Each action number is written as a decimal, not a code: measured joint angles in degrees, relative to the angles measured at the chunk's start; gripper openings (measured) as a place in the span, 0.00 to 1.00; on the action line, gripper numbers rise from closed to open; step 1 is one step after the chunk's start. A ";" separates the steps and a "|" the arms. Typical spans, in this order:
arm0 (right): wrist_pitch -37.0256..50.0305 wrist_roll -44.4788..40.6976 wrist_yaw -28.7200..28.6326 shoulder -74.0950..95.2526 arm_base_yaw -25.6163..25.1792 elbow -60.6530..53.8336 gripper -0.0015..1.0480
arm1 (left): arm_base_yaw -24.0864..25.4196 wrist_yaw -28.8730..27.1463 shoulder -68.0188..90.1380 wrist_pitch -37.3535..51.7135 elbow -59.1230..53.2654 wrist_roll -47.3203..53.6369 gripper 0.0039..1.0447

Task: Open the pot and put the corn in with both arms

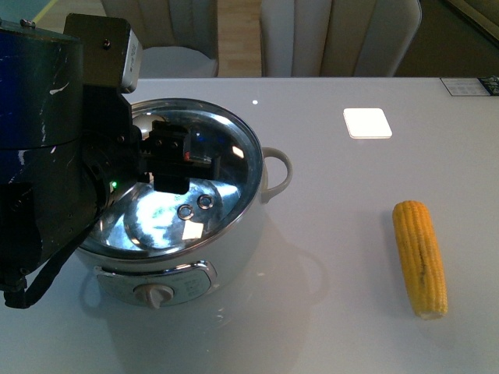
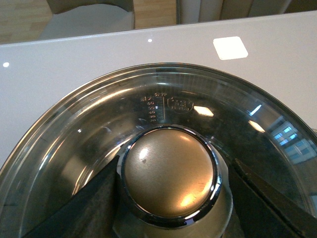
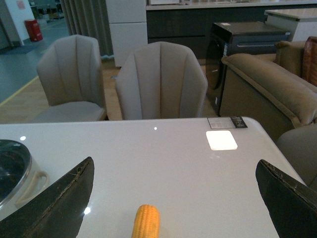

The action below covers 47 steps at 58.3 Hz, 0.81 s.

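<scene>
Large round white electric cooking pot (image 1: 234, 257) sits near-left on the glossy white desk (image 1: 327, 335), front control knob (image 1: 153, 294) facing us. It's not open yet: the round glass lid (image 1: 226, 175) covers the steel bowl. The lid looks a bit tilted, but I can't tell if it's actually off the rim. Husked yellow-orange corn cob (image 1: 419, 257) is lying near-right on the desk, lengthwise near-to-far, well apart from the pot, nothing touching it.

Left hand (image 2: 177, 167) is down on the lid with its black fingers (image 2: 74, 208) snug on either side of the lid's round beige knob (image 2: 171, 173), so I'd call that clamped on the knob. Right hand (image 3: 173, 161) hangs above the desk on the corn's side, fingers spread wide, holding nothing.

So the step is getting the lid off. My take: pull straight up until the lid's rim clears the pot's beige loop handle (image 1: 279, 173). Keep it level so the smooth knob doesn't slip in the pinch, then park it out left, away from the corn's route. Right hand can then grab the cob across its middle.

Further back there's just a ceiling light's white reflection and a flat label on the desk and pale upholstered chairs (image 1: 335, 35) beyond the far edge.
</scene>
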 joint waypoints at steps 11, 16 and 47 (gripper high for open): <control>0.00 0.00 0.00 0.00 0.00 0.00 0.92 | -0.20 -0.48 0.00 -0.04 0.02 0.20 0.43; 0.00 0.00 0.00 0.00 0.00 0.00 0.92 | -0.26 -0.50 0.00 -0.04 0.02 0.17 0.43; 0.00 0.00 0.00 0.00 0.00 0.00 0.92 | -0.37 0.81 -9.09 -6.43 -0.42 0.46 0.42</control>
